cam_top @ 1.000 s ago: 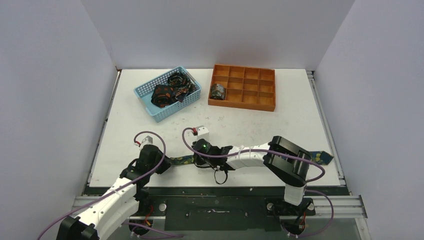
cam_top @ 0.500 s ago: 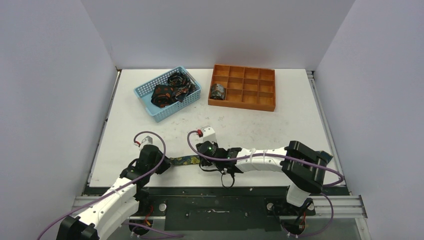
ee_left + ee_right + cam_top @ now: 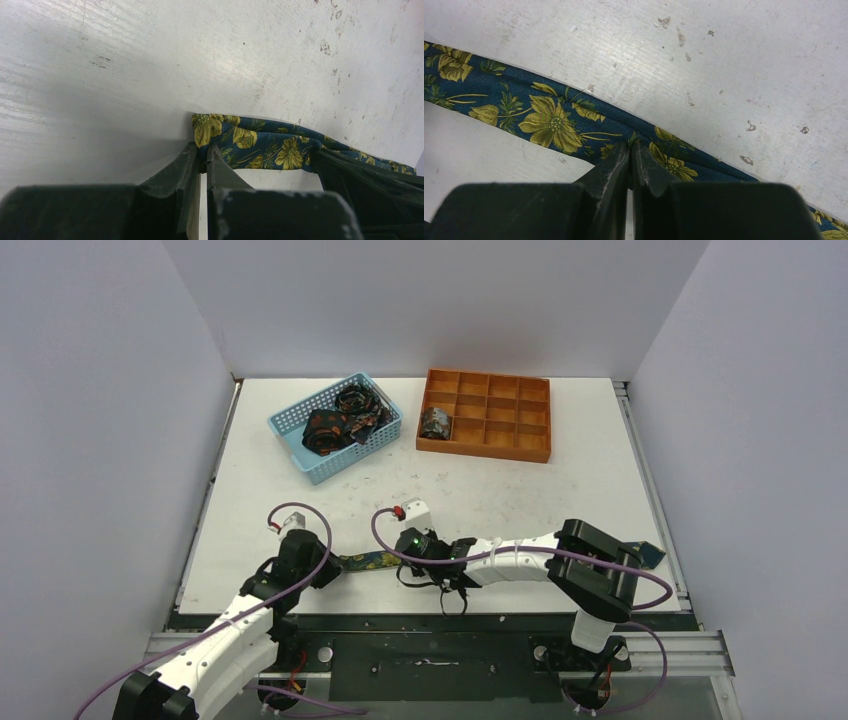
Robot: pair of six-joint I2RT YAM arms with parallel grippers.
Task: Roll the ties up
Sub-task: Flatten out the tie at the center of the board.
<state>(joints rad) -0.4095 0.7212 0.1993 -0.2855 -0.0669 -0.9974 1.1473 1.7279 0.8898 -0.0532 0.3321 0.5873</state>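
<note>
Right arm has eased back left, its jaws pinching the navy yellow-floral fabric necktie (image 3: pixel 366 561) mid-strip, low centre on the white tabletop (image 3: pixel 520 500); left jaws clamp its left end, so rolling hasn't begun. Light-blue mesh basket (image 3: pixel 355 455) and orange compartment tray (image 3: pixel 480 450) sit up-frame, nothing blocking

Two robot arms reach low and forward from their bases. The left arm (image 3: pixel 235 618) angles up and right, and the left gripper (image 3: pixel 203 156) is pinched closed on the end of a tie (image 3: pixel 260 145). The right arm (image 3: pixel 520 555) folds at its elbow and stretches leftward, with the right gripper (image 3: pixel 630 150) clamped on the same tie farther along.
</note>
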